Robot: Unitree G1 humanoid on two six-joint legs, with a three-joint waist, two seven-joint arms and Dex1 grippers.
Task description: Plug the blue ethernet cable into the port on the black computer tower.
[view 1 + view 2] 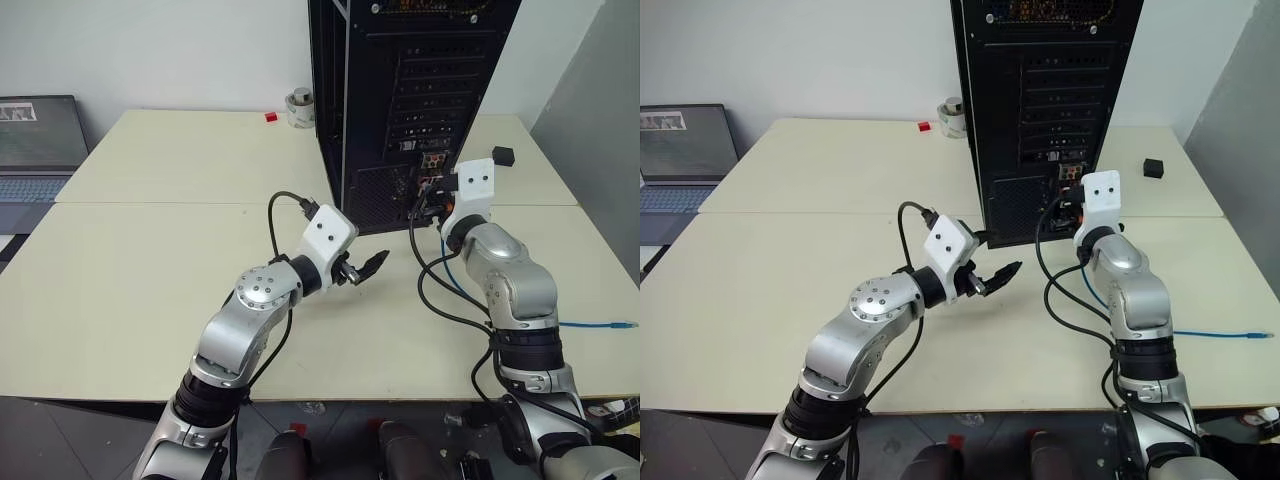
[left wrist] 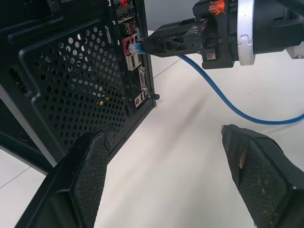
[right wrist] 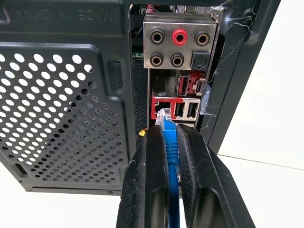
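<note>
From the head views, the black computer tower stands upright at the far middle of the cream table, back panel toward the robot; bare tabletop lies wide on the near and left sides, and the table's right edge runs close beside the right arm. The right gripper sits level against the lower rear panel, and behind it the blue ethernet cable trails right along the table toward that edge. The left gripper hovers just short of the tower's base, fingers spread, holding nothing. A small black cube lies beyond the right gripper, and a laptop sits far left. In the left wrist view, the left fingers stand wide apart over open table, with the right gripper ahead pressing the plug at the red-framed port block. In the right wrist view, the right fingers are clamped on the cable, its long axis running straight between them, the clear plug pointing into the ports
</note>
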